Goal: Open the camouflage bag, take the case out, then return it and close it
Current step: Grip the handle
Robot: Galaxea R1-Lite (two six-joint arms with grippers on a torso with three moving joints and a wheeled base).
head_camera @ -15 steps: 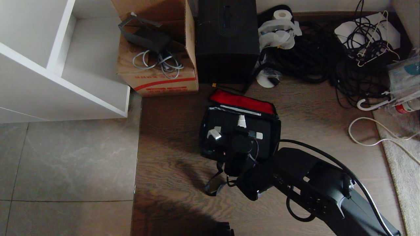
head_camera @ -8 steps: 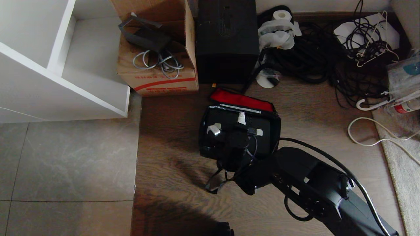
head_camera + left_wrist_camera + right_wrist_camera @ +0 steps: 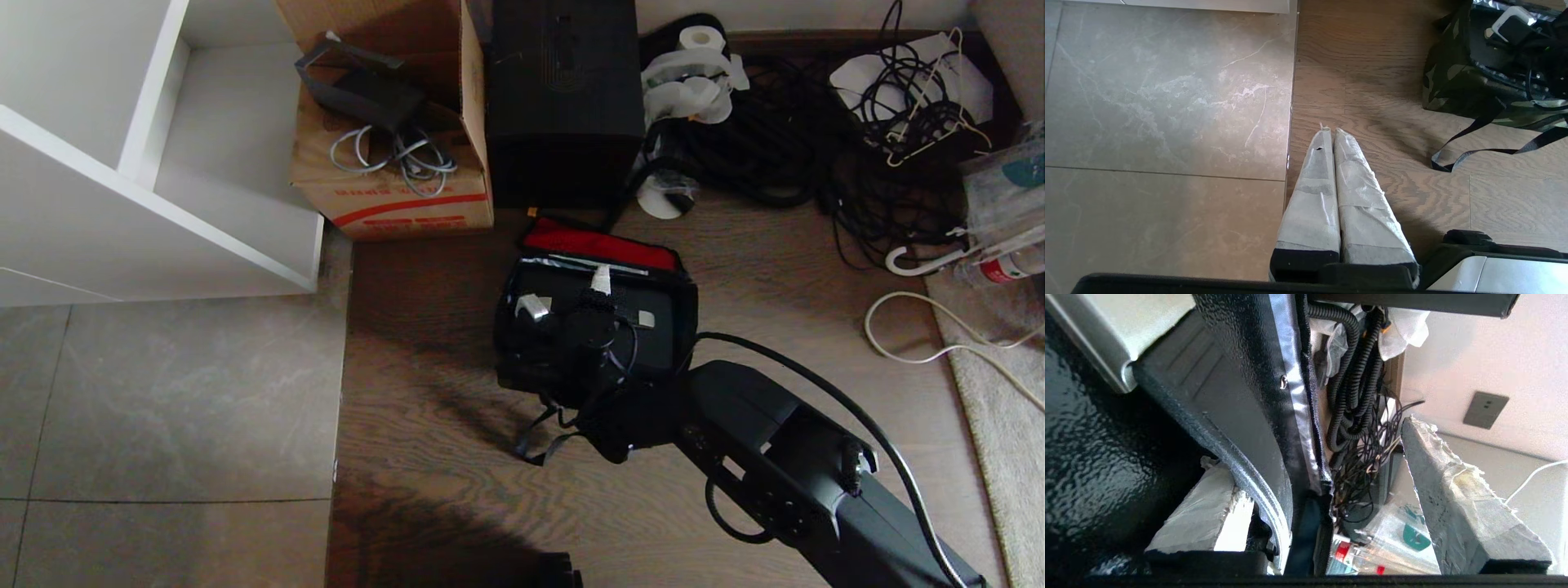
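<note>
Looking down, we see the camouflage bag [image 3: 522, 359] lying open on the wooden floor [image 3: 424, 343], just in front of the tall black box [image 3: 563, 98], its red-lined lid [image 3: 600, 243] folded back toward that box. The case [image 3: 653, 335] sits inside the bag. Our right gripper [image 3: 1327, 486] straddles the case's handle, fingers [image 3: 1457, 490] spread apart. Our left gripper [image 3: 1331, 134] hangs beside the bag, fingers pressed together.

Open bag on floor, case in it, clutter behind.
Camouflage bag [image 3: 522, 359] mid floor [image 3: 424, 343], case [image 3: 653, 335] inside; right gripper [image 3: 600, 306] over case. Cardboard box [image 3: 392, 196] and black box [image 3: 563, 106] behind bag; cables [image 3: 784, 155] behind-right; shelf unit [image 3: 122, 180] left.
</note>
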